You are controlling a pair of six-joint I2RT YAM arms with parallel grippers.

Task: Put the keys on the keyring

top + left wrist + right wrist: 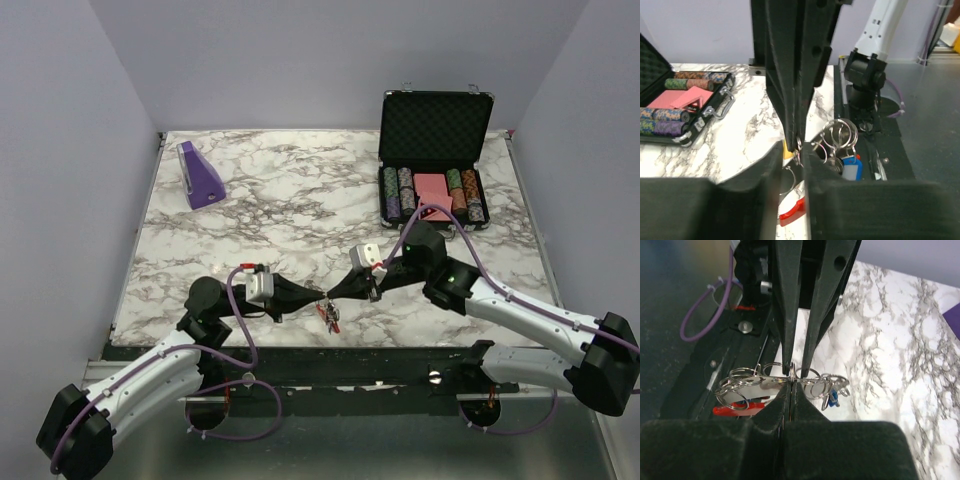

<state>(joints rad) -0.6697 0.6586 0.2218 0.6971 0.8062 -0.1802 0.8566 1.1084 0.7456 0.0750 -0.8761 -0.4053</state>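
Left end effector (318, 297) slightly open and right end effector (338, 294) pinched closed on keyring (328, 315) at counter (300, 200) front edge, blue keys (832, 399) alongside.

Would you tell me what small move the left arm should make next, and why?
Probably ease the left gripper further open and back it off the keyring, next to the right gripper's tips. The right gripper is shut on its rings, while the left fingers bracket them with a narrow gap; whether they still grip is unclear. Letting go leaves the bunch in the right gripper for threading the blue keys.
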